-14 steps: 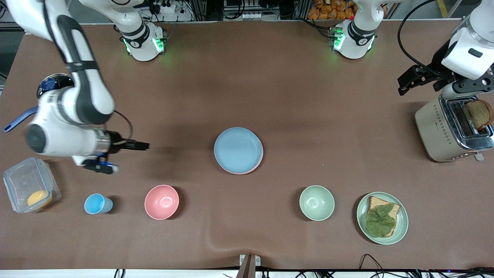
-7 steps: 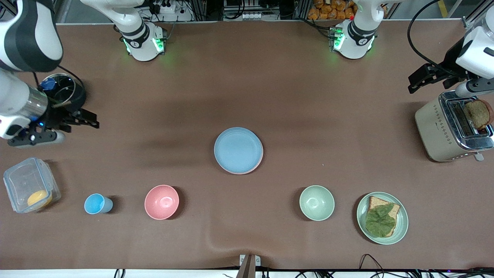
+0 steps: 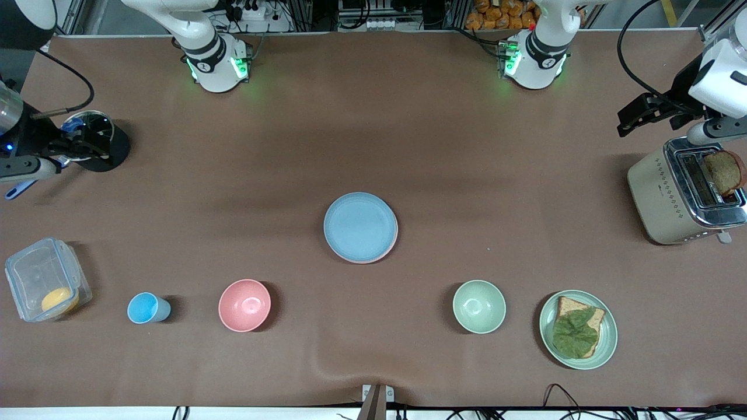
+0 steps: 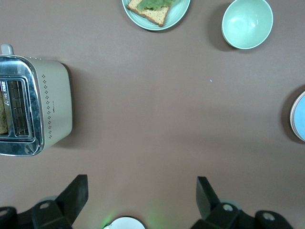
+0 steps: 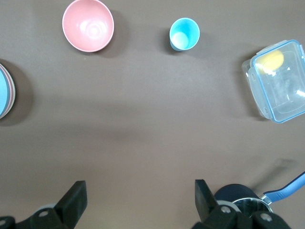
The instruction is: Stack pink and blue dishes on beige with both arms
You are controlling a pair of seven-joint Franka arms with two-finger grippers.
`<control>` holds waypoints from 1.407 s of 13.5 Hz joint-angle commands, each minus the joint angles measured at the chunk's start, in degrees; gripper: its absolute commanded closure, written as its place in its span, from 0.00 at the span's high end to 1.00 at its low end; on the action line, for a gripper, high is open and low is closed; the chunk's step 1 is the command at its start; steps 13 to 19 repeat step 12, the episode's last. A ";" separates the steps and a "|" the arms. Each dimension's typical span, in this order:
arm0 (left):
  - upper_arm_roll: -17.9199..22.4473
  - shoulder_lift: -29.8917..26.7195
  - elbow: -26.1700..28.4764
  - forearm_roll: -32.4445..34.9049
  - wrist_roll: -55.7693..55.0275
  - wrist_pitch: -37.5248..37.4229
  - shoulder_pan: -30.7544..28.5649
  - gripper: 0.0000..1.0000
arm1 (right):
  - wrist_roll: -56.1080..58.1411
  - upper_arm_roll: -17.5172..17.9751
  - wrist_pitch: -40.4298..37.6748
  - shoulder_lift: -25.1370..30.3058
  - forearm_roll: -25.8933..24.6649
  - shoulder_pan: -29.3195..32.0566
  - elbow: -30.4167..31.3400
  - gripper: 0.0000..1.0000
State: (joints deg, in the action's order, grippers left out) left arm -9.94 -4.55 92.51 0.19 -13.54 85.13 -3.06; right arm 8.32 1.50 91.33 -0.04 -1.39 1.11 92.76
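The pastel blue plate (image 3: 360, 226) lies at the table's middle, on top of a stack. A thin edge of the pink plate (image 3: 390, 252) shows under it. The beige plate is hidden below them; only layered rims show at the edge of the stack (image 5: 5, 90) in the right wrist view. My left gripper (image 3: 636, 116) hangs open and empty by the toaster, at the left arm's end of the table. My right gripper (image 3: 81, 150) hangs open and empty over a black pot, at the right arm's end. Both are well apart from the stack.
A toaster (image 3: 683, 195) holds a bread slice. Nearer the front camera stand a green plate with bread and a leaf (image 3: 607, 344), a green bowl (image 3: 479, 306), a pink bowl (image 3: 244, 305), a blue cup (image 3: 146, 308) and a clear box (image 3: 44, 274). The black pot (image 3: 114, 154) has a blue handle.
The right arm has swung further out to its own end, over the black pot. The left gripper shifted slightly by the toaster. The stack has not moved.
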 commanded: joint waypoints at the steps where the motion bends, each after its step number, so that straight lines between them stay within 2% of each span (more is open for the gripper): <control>1: 0.36 -1.25 0.22 -1.07 1.32 -1.63 0.25 1.00 | 0.04 0.79 -0.81 0.56 -1.07 1.26 -0.48 1.00; 19: -0.26 -0.90 -0.75 -0.28 2.91 -1.99 0.77 1.00 | -3.13 0.88 -2.74 1.97 0.08 1.79 -0.48 1.00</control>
